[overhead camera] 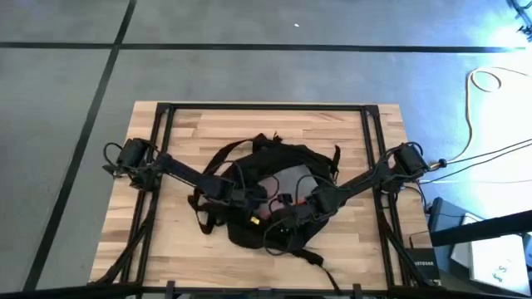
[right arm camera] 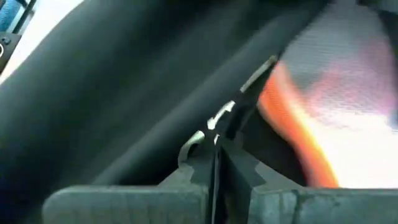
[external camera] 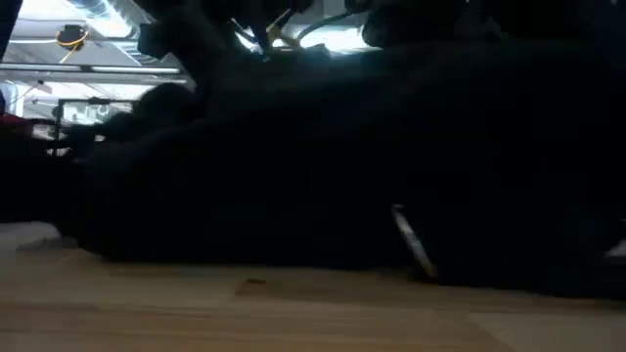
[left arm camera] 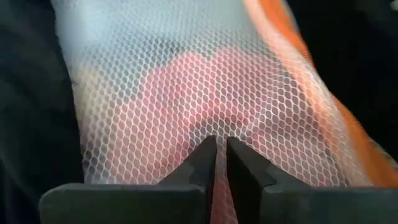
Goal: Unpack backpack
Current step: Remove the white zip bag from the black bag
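The black backpack (overhead camera: 270, 195) lies flat in the middle of the table, its opening facing up. In the opening lies a translucent mesh pouch (left arm camera: 186, 93) with orange trim (right arm camera: 292, 124). My left gripper (left arm camera: 221, 146) reaches in from the table's left and is shut at the pouch's mesh face. My right gripper (right arm camera: 214, 142) comes from the right and is shut at the edge of the opening, on a silvery zipper pull (right arm camera: 208, 127). In the low view the backpack (external camera: 342, 166) fills the picture. My left gripper has its two fingertips closed together on the pouch's mesh face (left arm camera: 217, 127), near the middle of its width. How much mesh is caught between them I cannot tell. The pouch lies inside the backpack. My right gripper pinches the silvery zipper pull (right arm camera: 211, 123) at the backpack's opening edge between its fingertips, only at their free ends. The black edge of the backpack (right arm camera: 155, 93) runs slantwise past the fingers, with the pouch's orange trim beside it.
Black frame rails (overhead camera: 162, 133) run along the left and right sides of the wooden table (overhead camera: 208, 124). Straps of the backpack (overhead camera: 199, 212) trail on the wood toward the near side. A second metal zipper pull (external camera: 411, 240) hangs on the backpack's near side.
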### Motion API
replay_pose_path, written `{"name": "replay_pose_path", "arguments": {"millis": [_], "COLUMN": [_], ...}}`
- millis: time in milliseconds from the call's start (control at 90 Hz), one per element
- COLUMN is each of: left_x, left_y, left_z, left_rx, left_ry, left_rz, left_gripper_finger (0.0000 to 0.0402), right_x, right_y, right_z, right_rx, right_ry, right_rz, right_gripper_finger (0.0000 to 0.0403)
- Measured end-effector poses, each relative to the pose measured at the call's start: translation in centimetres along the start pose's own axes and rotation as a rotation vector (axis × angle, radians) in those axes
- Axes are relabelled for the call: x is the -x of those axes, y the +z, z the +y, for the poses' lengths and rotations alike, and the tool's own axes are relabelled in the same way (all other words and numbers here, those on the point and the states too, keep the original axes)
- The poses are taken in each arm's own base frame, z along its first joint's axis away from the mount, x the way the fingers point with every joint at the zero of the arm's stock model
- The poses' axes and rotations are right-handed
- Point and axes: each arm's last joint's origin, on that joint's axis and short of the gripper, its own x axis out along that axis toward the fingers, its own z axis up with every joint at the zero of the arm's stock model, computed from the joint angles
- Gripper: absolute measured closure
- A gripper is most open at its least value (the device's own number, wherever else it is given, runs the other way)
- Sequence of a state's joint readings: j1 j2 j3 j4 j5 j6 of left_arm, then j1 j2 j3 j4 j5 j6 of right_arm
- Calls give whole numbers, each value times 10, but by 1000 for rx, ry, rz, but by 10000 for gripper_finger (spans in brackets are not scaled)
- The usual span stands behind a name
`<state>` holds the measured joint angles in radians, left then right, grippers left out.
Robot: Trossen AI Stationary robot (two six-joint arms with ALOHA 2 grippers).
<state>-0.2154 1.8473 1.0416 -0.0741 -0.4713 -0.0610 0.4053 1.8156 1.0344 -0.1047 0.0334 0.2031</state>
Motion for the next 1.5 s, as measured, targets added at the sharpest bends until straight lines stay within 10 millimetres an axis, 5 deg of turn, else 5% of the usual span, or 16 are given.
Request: {"name": "replay_pose_path", "arguments": {"millis": [311,611,822,1089,1500], "left_x": [-2,1,1,1,1], "left_y": [-1,-2,-2,-2,-2], "left_z": [4,-2,-2,-2,-2], "left_rx": [-17,-1,23,27,48], "left_ry": [95,83,82,78,78], "left_rz": [1,-5,-6,-7,-9], "left_gripper_finger": [378,378,378,378,378], "right_x": [1,33,42,30,-11], "right_y": [-8,-8,-1,-6,-21], "right_z": [17,28,22,15,-17], "right_rx": [-4,97,103,236,254], "right_ry": [130,-53,-257,-484,-596], "right_rz": [79,68,-17,-1,131], "right_gripper_finger": [398,394,321,204,245]}}
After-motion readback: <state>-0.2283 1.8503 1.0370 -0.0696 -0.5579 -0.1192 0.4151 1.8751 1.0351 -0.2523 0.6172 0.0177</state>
